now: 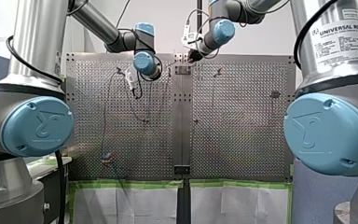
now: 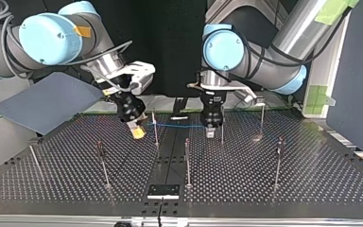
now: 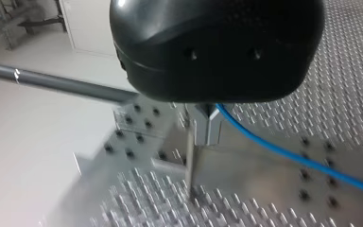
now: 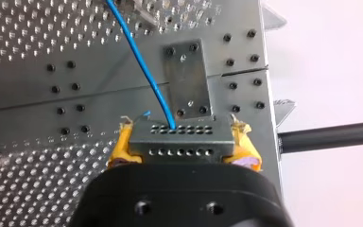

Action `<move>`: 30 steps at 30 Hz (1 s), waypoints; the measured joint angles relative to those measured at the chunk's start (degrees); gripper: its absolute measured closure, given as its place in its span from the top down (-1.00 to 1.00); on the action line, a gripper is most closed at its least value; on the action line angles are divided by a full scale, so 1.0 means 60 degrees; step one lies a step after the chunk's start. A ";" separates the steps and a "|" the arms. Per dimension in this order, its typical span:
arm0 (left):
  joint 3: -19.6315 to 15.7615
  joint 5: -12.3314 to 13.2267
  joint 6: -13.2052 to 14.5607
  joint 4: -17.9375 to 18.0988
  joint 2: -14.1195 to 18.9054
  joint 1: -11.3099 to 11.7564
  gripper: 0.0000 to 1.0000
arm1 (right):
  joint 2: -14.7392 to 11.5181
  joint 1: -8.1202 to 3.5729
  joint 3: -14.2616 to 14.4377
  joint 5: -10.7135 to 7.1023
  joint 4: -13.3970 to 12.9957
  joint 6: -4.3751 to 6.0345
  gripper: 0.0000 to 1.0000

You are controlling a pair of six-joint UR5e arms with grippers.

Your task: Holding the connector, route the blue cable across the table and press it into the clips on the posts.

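In the right wrist view my right gripper [image 4: 183, 150] is shut, its yellow pads [image 4: 121, 147] clamping a grey connector [image 4: 179, 135] with rows of holes. The blue cable [image 4: 139, 61] leaves the connector's top and runs away over the perforated table. In the top view this gripper [image 2: 138, 132] hangs low at the left, and the cable [image 2: 177, 126] stretches level past a thin post [image 2: 155, 127] to my left gripper [image 2: 211, 132]. The left wrist view shows my left gripper [image 3: 203, 137] shut on the cable [image 3: 302, 158], right above a thin post [image 3: 189, 170].
Several thin posts stand on the table, among them one near the middle [image 2: 187, 161], one at the top view's left [image 2: 102, 163] and one at its right [image 2: 277, 161]. A grey panel [image 2: 47, 101] leans at the top view's left. A small black plate [image 2: 163, 190] sits at the near edge.
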 joint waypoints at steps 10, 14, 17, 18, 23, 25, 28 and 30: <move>0.0012 0.0569 -0.0182 0.0415 -0.0116 0.0371 -0.97 | 0.0525 -0.0122 0.0012 -0.0068 -0.0016 -0.0084 -1.00; 0.0020 0.0899 -0.0393 0.0679 -0.0117 0.0368 -0.97 | 0.0685 -0.0166 0.0014 -0.0238 -0.0051 -0.0108 -1.00; 0.0021 0.1151 -0.0478 0.0754 -0.0122 0.0414 -0.97 | 0.0774 -0.0205 0.0002 -0.0396 -0.0092 -0.0120 -1.00; 0.0025 0.1218 -0.0491 0.0765 -0.0124 0.0438 -0.97 | 0.0790 -0.0218 -0.0009 -0.0425 -0.0101 -0.0116 -1.00; 0.0086 0.1453 -0.0536 0.0788 -0.0128 0.0603 -0.97 | 0.0858 -0.0322 -0.0131 -0.0561 -0.0151 -0.0070 -1.00; 0.0148 0.1531 -0.0550 0.0781 -0.0131 0.0648 -0.97 | 0.0884 -0.0363 -0.0214 -0.0635 -0.0155 -0.0047 -1.00; 0.0318 0.1656 -0.0585 0.0719 -0.0199 0.0693 -0.97 | 0.0943 -0.0419 -0.0364 -0.0700 -0.0149 -0.0020 -1.00; 0.0459 0.1710 -0.0593 0.0623 -0.0303 0.0711 -0.97 | 0.0998 -0.0443 -0.0449 -0.0718 -0.0148 -0.0012 -1.00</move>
